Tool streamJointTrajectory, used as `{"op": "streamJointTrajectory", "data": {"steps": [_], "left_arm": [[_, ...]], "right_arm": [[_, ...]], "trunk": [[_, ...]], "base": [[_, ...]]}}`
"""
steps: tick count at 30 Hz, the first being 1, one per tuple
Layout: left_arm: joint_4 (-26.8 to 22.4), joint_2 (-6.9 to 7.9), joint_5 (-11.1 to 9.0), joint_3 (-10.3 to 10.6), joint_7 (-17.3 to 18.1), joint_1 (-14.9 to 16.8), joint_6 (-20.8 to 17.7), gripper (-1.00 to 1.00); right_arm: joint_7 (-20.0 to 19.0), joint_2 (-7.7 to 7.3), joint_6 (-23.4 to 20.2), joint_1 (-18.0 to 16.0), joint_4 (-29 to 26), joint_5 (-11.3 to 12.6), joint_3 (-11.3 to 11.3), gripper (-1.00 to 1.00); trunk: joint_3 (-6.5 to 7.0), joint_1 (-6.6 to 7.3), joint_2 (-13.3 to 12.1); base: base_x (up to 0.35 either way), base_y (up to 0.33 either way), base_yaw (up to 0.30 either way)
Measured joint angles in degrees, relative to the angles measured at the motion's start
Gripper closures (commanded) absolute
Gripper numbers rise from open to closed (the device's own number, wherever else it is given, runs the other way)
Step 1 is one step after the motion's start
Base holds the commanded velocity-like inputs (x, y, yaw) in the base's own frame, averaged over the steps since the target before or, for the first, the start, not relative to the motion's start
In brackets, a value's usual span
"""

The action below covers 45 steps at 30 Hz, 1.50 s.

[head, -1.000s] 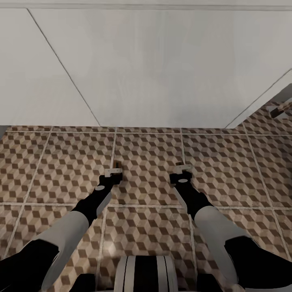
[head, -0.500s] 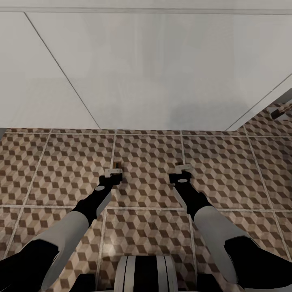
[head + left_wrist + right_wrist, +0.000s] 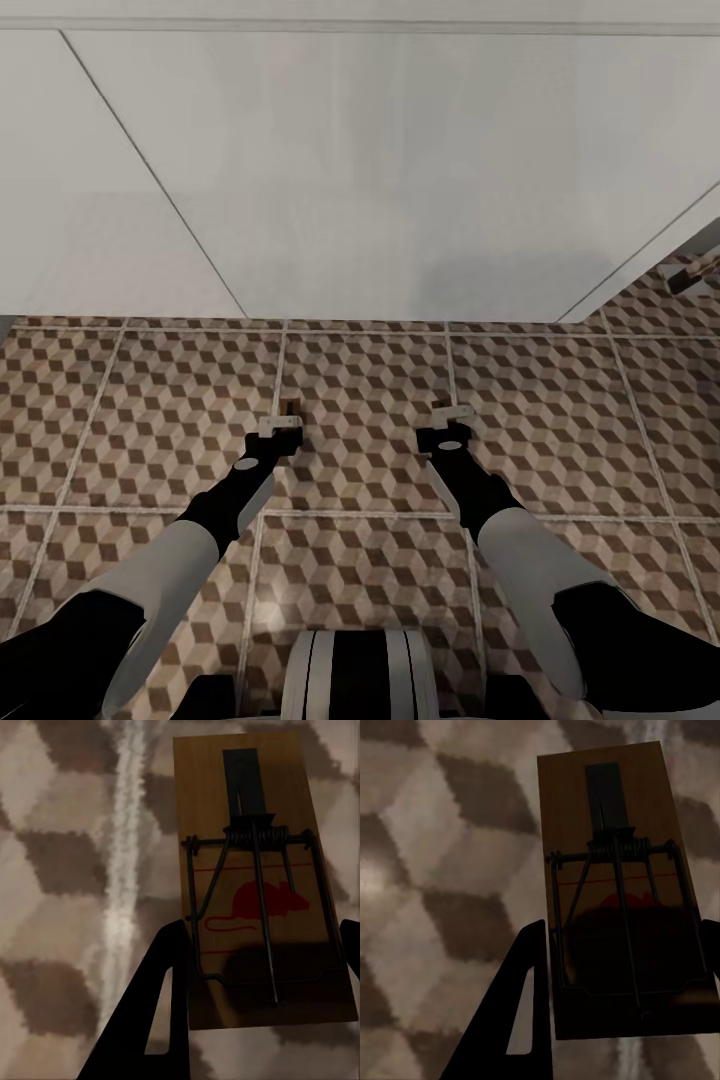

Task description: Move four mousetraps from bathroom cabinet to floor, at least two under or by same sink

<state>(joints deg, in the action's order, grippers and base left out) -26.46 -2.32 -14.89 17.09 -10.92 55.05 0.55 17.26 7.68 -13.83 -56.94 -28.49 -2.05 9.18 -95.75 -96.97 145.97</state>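
Head view. Bathroom floor (image 3: 380, 560): cube-patterned tiles, pale grout. White panelled surface (image 3: 380, 180) across upper field, meeting tiles just beyond both arms; identity not determinable from here. Left gripper (image 3: 283, 422) and right gripper (image 3: 450, 415) extended forward and low over the tiles, well apart from each other, each with a small tan piece at its tip. Small brown object (image 3: 693, 272) at right edge near the white surface's corner; too small to identify. Against half a second earlier: no visible difference. Against one second earlier: whole picture shifted slightly, so camera movement, not object movement; arms in matching pose.

Left wrist view. Mousetrap (image 3: 259, 877) clamped between the dark fingers (image 3: 161, 1005), red mouse print and spring bar visible; board close over tiles beside a grout line (image 3: 124, 870). Contact with floor not determinable.

Right wrist view. Second mousetrap (image 3: 619, 881) likewise gripped between dark fingers (image 3: 521, 997), red print partly shadowed, board low over tiles.

Assessment: both traps still held over the same floor surface. Proximity to a sink unconfirmed, no basin or faucet visible.
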Motion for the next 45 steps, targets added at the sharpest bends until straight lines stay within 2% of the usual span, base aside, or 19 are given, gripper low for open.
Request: {"op": "streamJointTrajectory", "data": {"steps": [22, 31, 39, 45], "left_arm": [[0.1, -0.01, 0.0, 0.2, -0.3, 0.0, 0.0, 1.00], [0.4, 0.06, 0.0, 0.2, -0.4, 0.0, 0.1, 1.00], [0.1, 0.00, 0.0, 0.3, -0.5, 0.0, 0.2, 1.00], [0.0, -0.01, 0.0, 0.3, -0.5, 0.0, 0.2, 1.00]], "right_arm": [[0.2, 0.10, -0.2, 0.0, -0.1, -0.4, 0.1, 1.00], [0.2, 0.09, 0.2, 0.0, -0.1, -0.6, 0.1, 1.00], [0.2, 0.04, 0.5, 0.0, -0.1, -0.5, 0.0, 1.00], [0.1, 0.01, 2.8, 0.0, 0.0, -0.1, 0.0, 1.00]], "trunk": [[0.00, 0.00, 0.0], [0.00, 0.03, 0.0], [0.00, 0.00, 0.0], [0.00, 0.00, 0.0]], "base": [[0.004, 0.000, 0.000], [0.229, 0.000, 0.000], [0.066, 0.000, 0.000], [0.007, 0.000, 0.000]]}}
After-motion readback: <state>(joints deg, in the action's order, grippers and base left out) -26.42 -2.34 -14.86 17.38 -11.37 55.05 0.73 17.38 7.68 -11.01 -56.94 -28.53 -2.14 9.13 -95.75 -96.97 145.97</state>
